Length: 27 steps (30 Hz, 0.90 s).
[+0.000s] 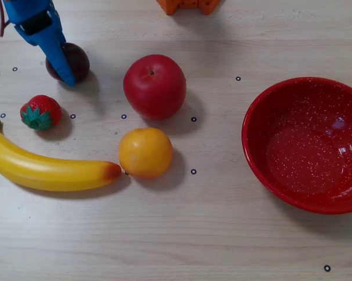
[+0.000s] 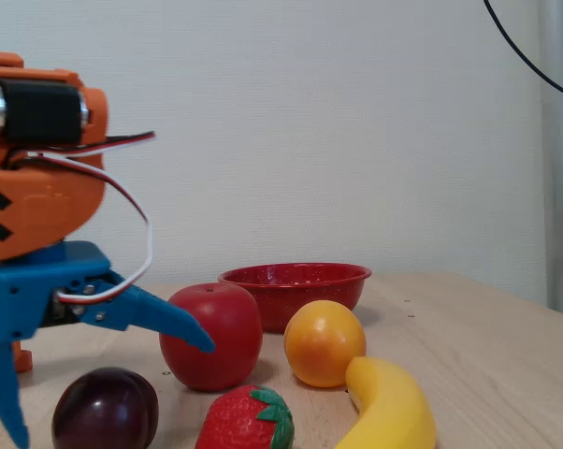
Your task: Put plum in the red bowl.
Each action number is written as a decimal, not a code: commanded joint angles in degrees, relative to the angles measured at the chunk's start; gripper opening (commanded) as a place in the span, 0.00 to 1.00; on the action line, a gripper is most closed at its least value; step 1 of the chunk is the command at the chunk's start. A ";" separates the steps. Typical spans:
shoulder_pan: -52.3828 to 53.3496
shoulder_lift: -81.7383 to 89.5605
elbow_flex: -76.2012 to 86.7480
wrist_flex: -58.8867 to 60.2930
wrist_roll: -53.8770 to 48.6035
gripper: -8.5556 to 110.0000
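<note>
The plum (image 1: 78, 60) is small, round and dark purple, and rests on the table at the far left of the overhead view; it also shows low in the fixed view (image 2: 104, 410). My blue gripper (image 1: 64, 70) hangs over it with its jaws spread wide. In the fixed view the gripper (image 2: 113, 393) has one finger down at the plum's left and the other reaching out above it. I cannot tell if a finger touches the plum. The red speckled bowl (image 1: 264, 170) stands empty at the right, and shows behind the fruit in the fixed view (image 2: 295, 277).
A red apple (image 1: 154, 86), an orange (image 1: 145, 152), a strawberry (image 1: 40, 112) and a banana (image 1: 47, 170) lie on the table near the plum. The arm's orange base (image 1: 187, 6) is at the top edge.
</note>
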 commanded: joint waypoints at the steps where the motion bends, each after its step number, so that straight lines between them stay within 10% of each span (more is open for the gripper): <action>1: 2.64 2.99 -1.49 -0.62 -2.20 0.58; 27: 4.22 0.88 -0.44 -3.08 -4.75 0.57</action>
